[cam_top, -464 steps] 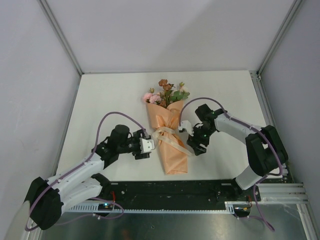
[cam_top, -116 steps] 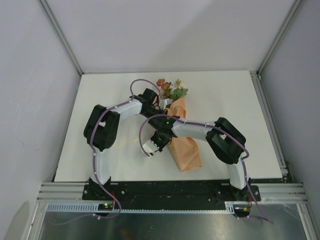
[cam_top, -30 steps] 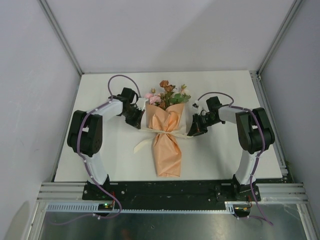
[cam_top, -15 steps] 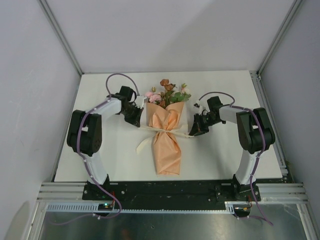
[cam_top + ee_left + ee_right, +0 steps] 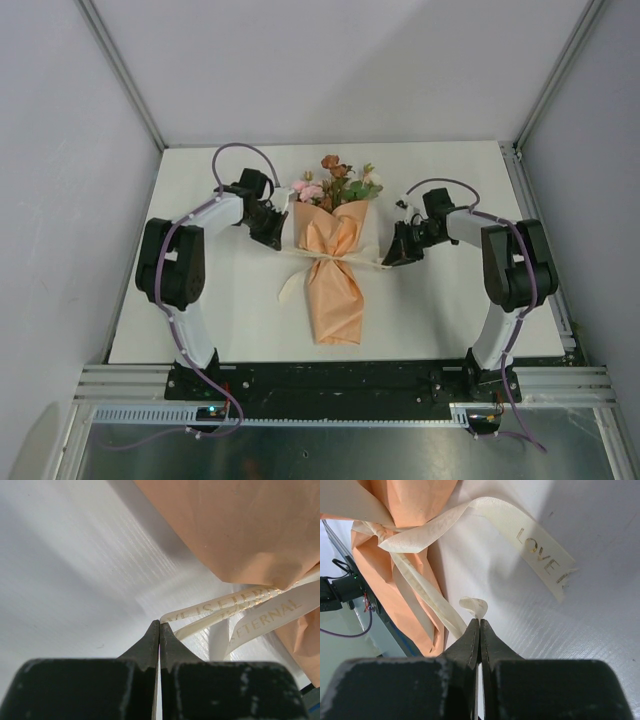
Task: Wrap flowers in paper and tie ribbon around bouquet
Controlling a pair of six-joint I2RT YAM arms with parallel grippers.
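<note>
The bouquet lies in the middle of the table: a peach-orange paper (image 5: 335, 290) cone with the flowers (image 5: 335, 186) sticking out at the far end. The cream ribbon (image 5: 335, 258) is knotted round the cone's waist, and a loose tail (image 5: 289, 287) trails to the left. My left gripper (image 5: 276, 243) is just left of the cone, shut on a ribbon strand (image 5: 225, 602) that runs taut from its tips (image 5: 160, 623) to the paper (image 5: 240, 525). My right gripper (image 5: 387, 261) is on the cone's right, shut (image 5: 479, 620) on a small ribbon loop (image 5: 475, 605) beside the paper (image 5: 375, 570).
A free ribbon end printed with gold letters (image 5: 542, 560) lies on the white table (image 5: 200, 300) by the right gripper. Grey walls and metal posts (image 5: 120, 70) close in the sides. A black rail (image 5: 340, 378) runs along the near edge.
Both grippers have drawn slightly outward and away from me, each still holding its ribbon strand. The ribbon across the cone's waist looks tighter, and the loose left tail has shifted a little.
</note>
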